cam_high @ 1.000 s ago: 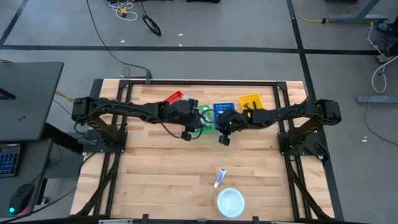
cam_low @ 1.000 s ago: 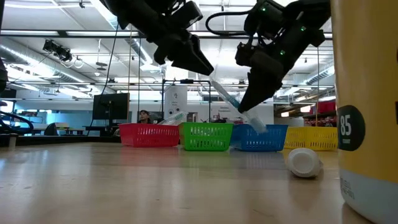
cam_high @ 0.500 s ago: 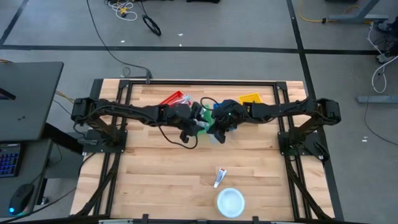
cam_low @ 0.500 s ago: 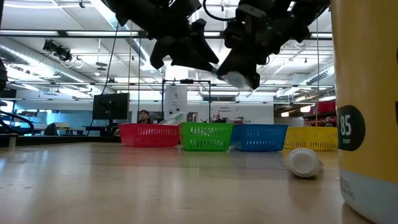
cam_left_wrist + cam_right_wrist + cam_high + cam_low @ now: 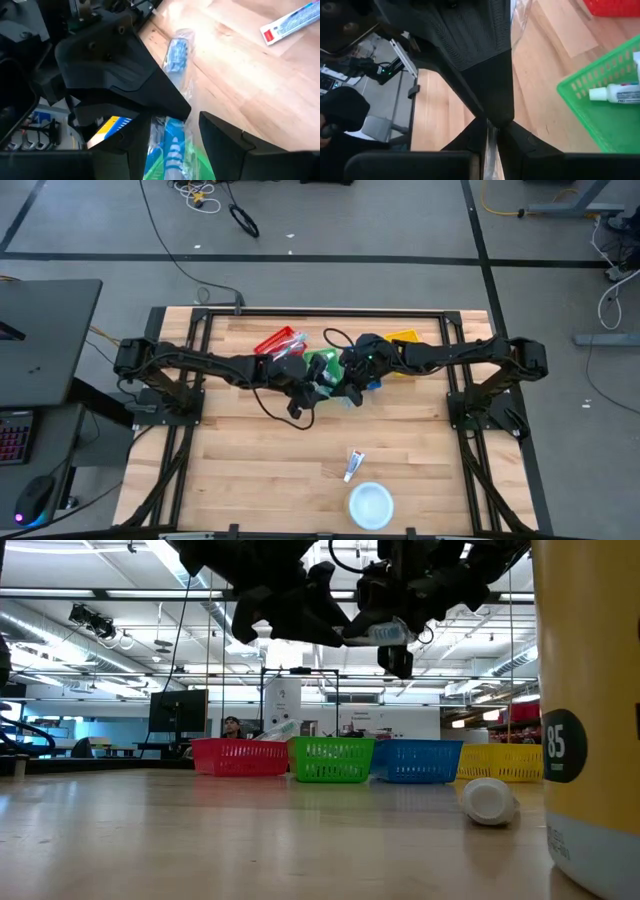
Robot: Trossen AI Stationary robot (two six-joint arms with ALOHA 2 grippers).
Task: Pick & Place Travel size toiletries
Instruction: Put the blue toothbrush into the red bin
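Note:
A toothbrush in a clear wrapper is held in the air between my two grippers, roughly level, above the green basket. Its blue-and-white head end shows in the low view. My left gripper comes from the table's left and my right gripper from the right; the left is part open around the toothbrush and the right is shut on its wrapper. A white toothpaste tube with red and blue marks lies flat on the near part of the table. Another small white tube lies inside the green basket. My left gripper has the wrapped toothbrush's handle part between its two fingers, which lie across it. The toothbrush is lifted clear. My right gripper pinches a thin clear edge of the wrapper between its fingertips, close against the left gripper's finger. The low view shows the head end beside it, well above the table.
Red, green, blue and yellow baskets stand in a row at the far side. A round white disc sits near the near edge. A tall pale container stands close to the low camera.
My right gripper has moved slightly toward the table's left and has risen in the low view. The toothbrush has turned from slanting steeply down to about level, and the two grippers have drawn closer together.

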